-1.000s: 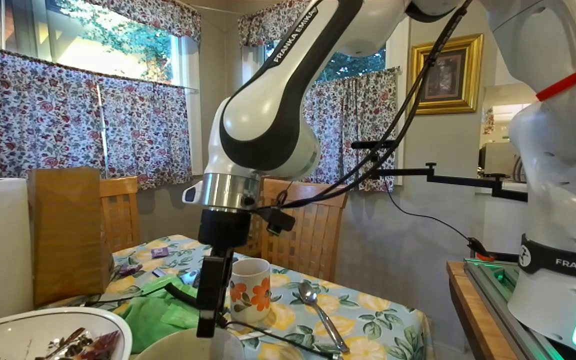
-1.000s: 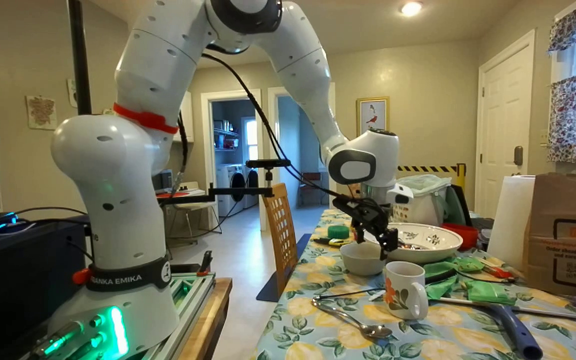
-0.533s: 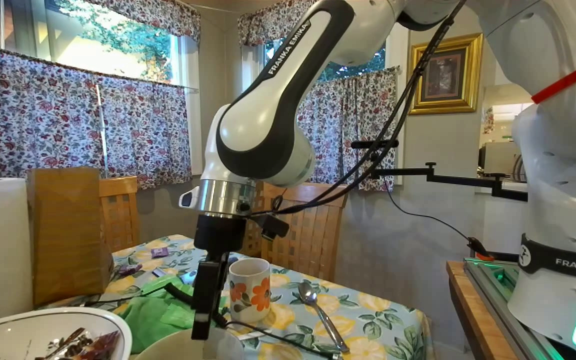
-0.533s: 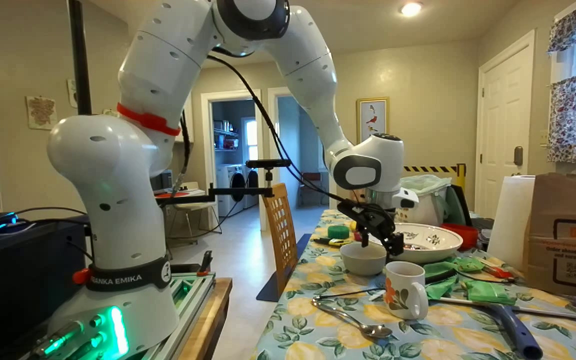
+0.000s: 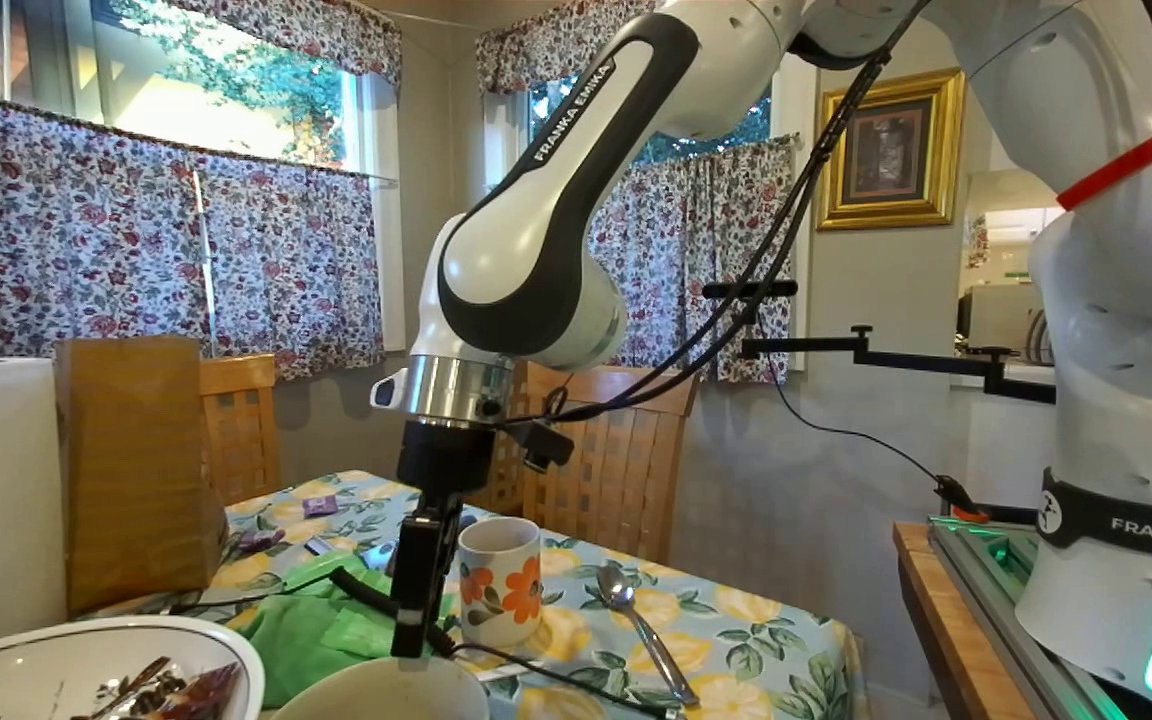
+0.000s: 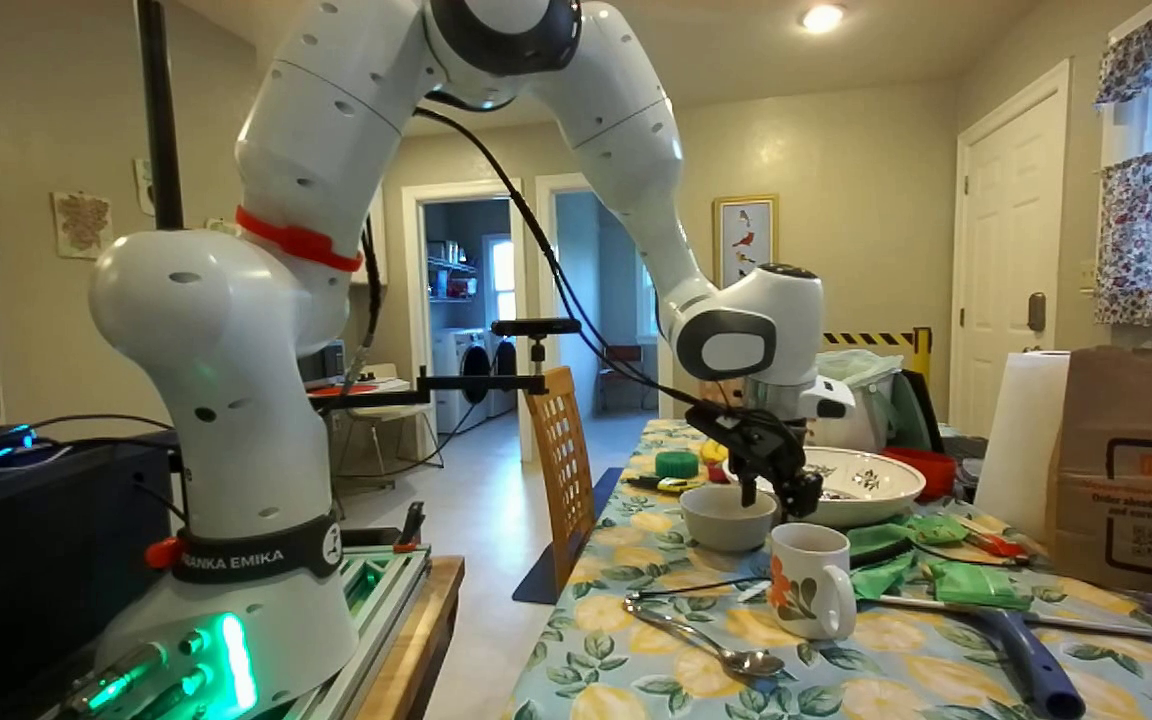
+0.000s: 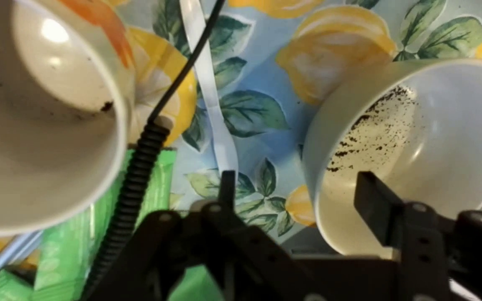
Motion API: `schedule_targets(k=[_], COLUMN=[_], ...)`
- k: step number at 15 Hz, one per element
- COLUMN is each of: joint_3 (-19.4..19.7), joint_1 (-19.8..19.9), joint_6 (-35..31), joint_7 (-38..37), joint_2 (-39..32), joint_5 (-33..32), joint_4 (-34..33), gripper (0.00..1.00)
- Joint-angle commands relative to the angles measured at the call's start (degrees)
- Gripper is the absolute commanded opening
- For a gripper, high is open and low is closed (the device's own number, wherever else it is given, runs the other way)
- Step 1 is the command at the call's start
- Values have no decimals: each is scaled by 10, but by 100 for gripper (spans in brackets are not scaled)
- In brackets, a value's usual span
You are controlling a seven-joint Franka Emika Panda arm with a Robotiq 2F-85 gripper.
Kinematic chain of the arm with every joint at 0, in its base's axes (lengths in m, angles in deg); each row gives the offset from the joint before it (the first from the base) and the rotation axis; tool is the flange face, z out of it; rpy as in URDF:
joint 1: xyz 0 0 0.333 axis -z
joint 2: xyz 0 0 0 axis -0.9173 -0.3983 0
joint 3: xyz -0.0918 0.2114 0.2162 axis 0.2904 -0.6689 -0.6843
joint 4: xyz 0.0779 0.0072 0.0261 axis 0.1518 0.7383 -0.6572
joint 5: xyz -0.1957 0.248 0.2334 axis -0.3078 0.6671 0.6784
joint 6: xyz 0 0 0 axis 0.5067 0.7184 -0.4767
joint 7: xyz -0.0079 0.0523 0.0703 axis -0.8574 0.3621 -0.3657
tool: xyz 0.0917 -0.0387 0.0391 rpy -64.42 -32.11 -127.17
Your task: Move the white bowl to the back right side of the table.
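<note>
The white bowl [image 6: 721,525] stands upright on the table [image 6: 596,650], and it shows partly at the bottom edge in an exterior view [image 5: 366,695]. The wrist view shows the bowl [image 7: 391,192] at right, with dark specks inside. My gripper [image 7: 297,175] is open and points down at the bowl's rim. One finger is over the bowl's inside, the other outside over the cloth between bowl and mug. The rim lies between them, apart from both fingers. In both exterior views the gripper [image 6: 776,500] [image 5: 411,645] is at the bowl's mug side.
The mug with orange flowers [image 6: 801,580] stands close beside the bowl. A wide dish [image 6: 836,512] is behind it. A black cable [image 7: 136,184] and a white plastic utensil [image 7: 209,88] lie between mug and bowl. A spoon [image 6: 686,632], green packets [image 6: 976,582] and a paper bag [image 6: 1136,480] are nearby.
My gripper has shifted towards the mug and is a little lower in an exterior view, so its fingers come to either side of the bowl's rim. The bowl has not visibly moved.
</note>
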Motion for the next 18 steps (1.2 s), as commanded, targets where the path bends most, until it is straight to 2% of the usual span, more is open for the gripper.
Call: schedule_targets(k=[1,2,3,5,8,12,14,15,16,17,18], joint_3=[-14,-15,-16,-19,-20,-19,-20,-20,-22,-25,-28], joint_1=[7,7,7,8,8,9,8,8,9,12,15], joint_6=[0,-1,-1,-2,-1,-2,-2,-1,-1,-1,-2], joint_7=[-16,-16,-16,-15,-15,-14,-15,-15,-14,-12,-11], joint_2=[-11,-12,-11,-13,-14,-22,-26,-27,-29,-30,-32], joint_5=[-19,-20,-21,-21,-23,-26,-28,-29,-29,-26,-23], joint_4=[-12,-12,-11,-11,-10,-9,-10,-10,-11,-12,-12], gripper=[59,62,58,71,74,62,64,62,44,38,35])
